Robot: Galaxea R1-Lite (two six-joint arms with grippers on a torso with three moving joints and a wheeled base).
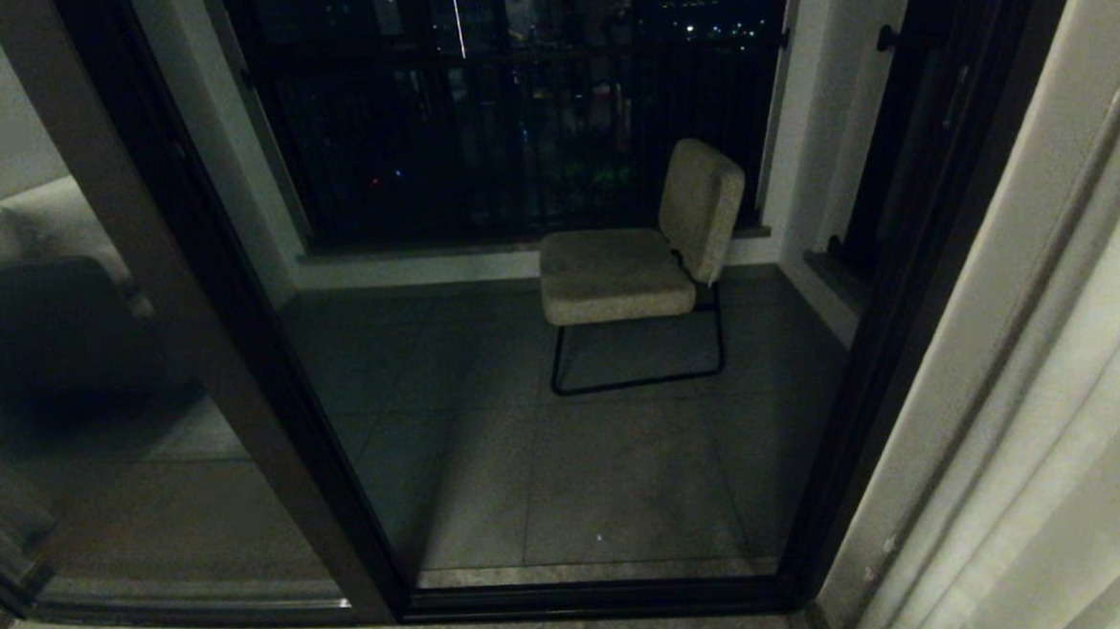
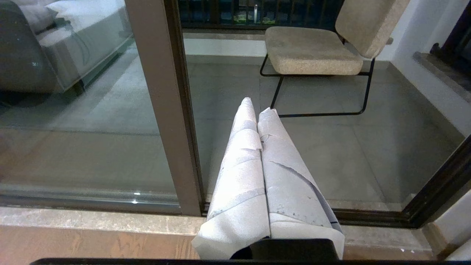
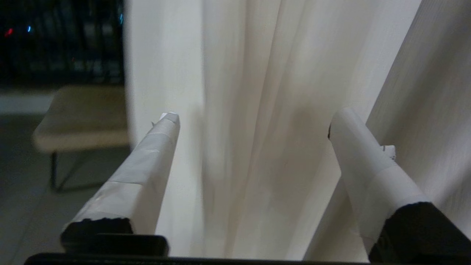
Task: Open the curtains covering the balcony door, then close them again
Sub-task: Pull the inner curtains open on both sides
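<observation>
The cream curtains (image 1: 1071, 374) hang bunched at the far right of the head view, leaving the balcony door (image 1: 236, 351) with its dark frame and glass uncovered. In the right wrist view my right gripper (image 3: 254, 123) stands open, its taped fingers (image 3: 154, 154) spread wide in front of the curtains' (image 3: 265, 110) vertical folds, with nothing pinched between them. In the left wrist view my left gripper (image 2: 257, 106) is shut, empty, pointing over the door's sill (image 2: 92, 221) at the balcony floor. Neither arm shows in the head view.
A beige cushioned chair (image 1: 644, 262) on a thin black frame stands on the balcony's grey tiles, before the black railing (image 1: 511, 116). A person is reflected in the glass (image 1: 518, 10). A sofa's reflection (image 2: 55, 44) shows in the left pane.
</observation>
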